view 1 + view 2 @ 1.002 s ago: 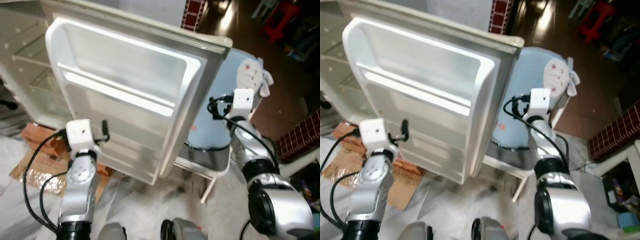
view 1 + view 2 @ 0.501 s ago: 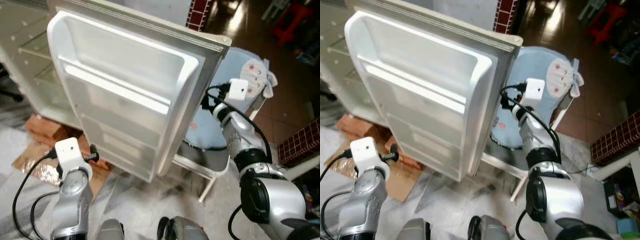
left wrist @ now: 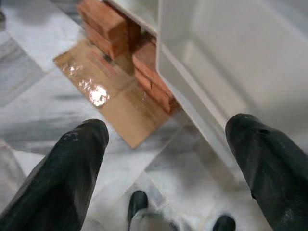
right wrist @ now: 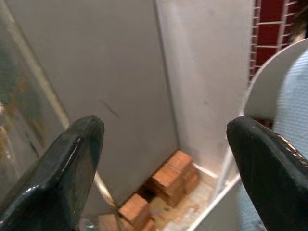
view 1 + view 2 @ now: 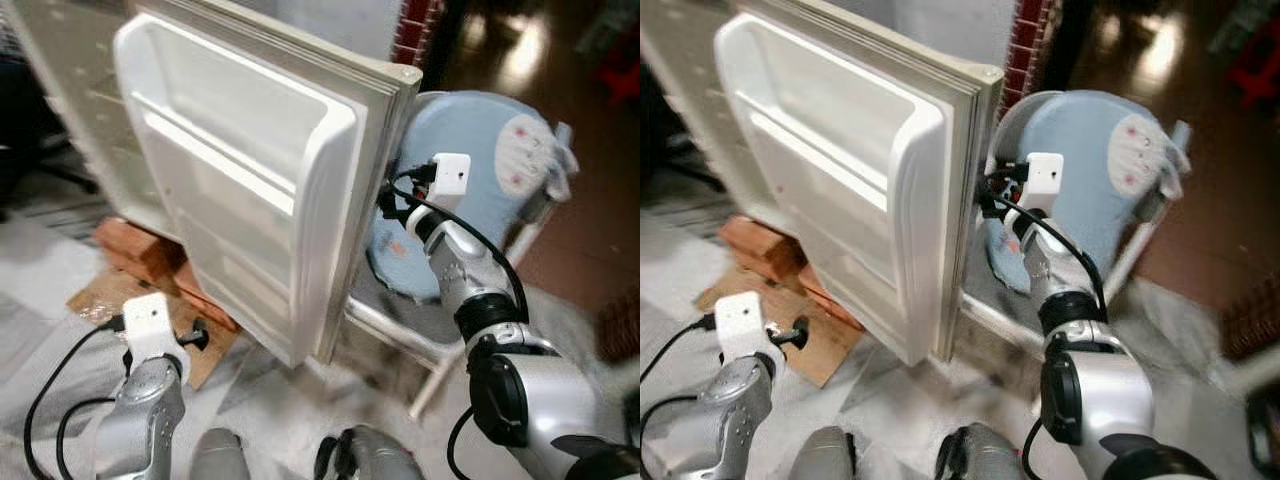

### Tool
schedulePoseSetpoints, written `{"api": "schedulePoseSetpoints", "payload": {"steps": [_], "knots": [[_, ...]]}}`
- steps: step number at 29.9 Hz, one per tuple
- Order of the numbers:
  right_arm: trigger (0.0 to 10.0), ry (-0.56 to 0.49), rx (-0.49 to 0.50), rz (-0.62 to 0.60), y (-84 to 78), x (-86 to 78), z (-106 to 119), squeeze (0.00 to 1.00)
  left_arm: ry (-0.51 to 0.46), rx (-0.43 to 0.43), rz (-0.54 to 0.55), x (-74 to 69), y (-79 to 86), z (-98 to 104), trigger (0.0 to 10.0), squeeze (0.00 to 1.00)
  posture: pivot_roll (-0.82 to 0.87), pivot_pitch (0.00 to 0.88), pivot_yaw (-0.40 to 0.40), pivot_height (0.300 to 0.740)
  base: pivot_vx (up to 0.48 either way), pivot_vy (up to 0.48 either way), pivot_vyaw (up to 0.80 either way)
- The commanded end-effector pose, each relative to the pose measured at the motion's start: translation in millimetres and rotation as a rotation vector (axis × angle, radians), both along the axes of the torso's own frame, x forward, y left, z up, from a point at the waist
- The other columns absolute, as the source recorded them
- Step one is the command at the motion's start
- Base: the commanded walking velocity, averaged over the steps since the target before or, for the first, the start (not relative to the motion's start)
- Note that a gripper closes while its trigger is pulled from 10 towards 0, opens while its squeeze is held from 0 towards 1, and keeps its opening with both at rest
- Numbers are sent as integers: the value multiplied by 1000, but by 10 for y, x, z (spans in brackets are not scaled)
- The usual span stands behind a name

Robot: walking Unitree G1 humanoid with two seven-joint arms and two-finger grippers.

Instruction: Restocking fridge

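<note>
Both jaws wide apart, holding nothing, by the open fridge door.
The right gripper (image 4: 159, 159) is behind the door (image 5: 250, 190) edge; the left gripper (image 3: 163, 159) hangs low over the floor (image 3: 43, 110), near bricks (image 3: 108, 21) under the fridge.

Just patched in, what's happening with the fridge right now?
The fridge door stands open, its inner shelves bare. The right tool is open, holding nothing, raised behind the door's outer edge, beside a pale blue chair. The left tool is open too, held low over the marble floor near the door's bottom corner. The fridge rests on bricks with cardboard underneath. No groceries are held by either tool.
</note>
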State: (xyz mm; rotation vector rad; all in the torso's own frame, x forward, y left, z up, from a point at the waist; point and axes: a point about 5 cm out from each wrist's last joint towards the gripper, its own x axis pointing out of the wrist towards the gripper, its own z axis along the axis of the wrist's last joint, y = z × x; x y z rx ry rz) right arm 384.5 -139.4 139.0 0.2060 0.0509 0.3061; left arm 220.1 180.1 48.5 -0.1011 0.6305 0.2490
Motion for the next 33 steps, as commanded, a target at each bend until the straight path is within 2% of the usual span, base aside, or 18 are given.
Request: {"api": "schedulePoseSetpoints", "payload": {"steps": [1,6,10,17,18,20,21,22,24,26,27,28,30,32,33], "knots": [[10000,-30,-9,14,18,34,91,0,6,11,-17,13,4,19,10000,0,114,97,-61,740,0,472,0],[10000,-32,-39,39,25,28,88,0,14,16,-23,16,6,18,10000,0,114,96,-61,740,0,472,0],[10000,-46,-43,87,66,29,118,0,5,36,-45,38,-9,35,10000,0,114,92,-62,740,0,161,303],[10000,-71,-60,278,219,-25,145,0,-8,11,-23,67,-5,51,10000,0,114,88,-65,740,0,0,800],[10000,-70,-59,314,245,-43,141,0,-14,12,-27,73,-7,59,10000,0,114,87,-65,740,0,0,800],[10000,-61,-14,500,353,-159,134,0,-26,9,-46,89,-24,74,10000,0,113,85,-65,740,0,0,400],[10000,-61,-14,500,353,-159,134,0,-26,9,-46,89,-24,74,10000,0,113,85,-65,740,0,0,0],[10000,-57,31,673,427,-307,145,0,-29,5,-58,98,-34,77,10000,0,113,84,-65,740,0,0,0],[10000,-45,49,795,461,-443,142,0,-29,2,-63,106,-37,75,10000,0,111,83,-65,740,0,0,0],[10000,-27,39,868,460,-539,104,0,-31,0,-66,114,-38,76,10000,0,106,82,-64,740,0,0,0],[10000,-16,-3,881,434,-578,35,0,-34,-3,-70,122,-45,78,10000,0,104,82,-64,740,0,0,0],[10000,-4,-61,834,393,-552,-50,0,-36,-6,-73,129,-56,82,10000,0,104,82,-64,740,0,0,0],[10000,20,-82,788,363,-509,-101,0,-38,-8,-76,135,-64,84,10000,0,102,82,-63,740,0,0,0],[10000,89,-192,601,235,-377,-219,0,-49,-1,-88,157,-83,95,10000,0,101,82,-62,740,0,0,0],[10000,96,-201,587,222,-377,-221,0,-50,1,-89,157,-84,96,10000,0,100,82,-62,740,0,0,0]]}}
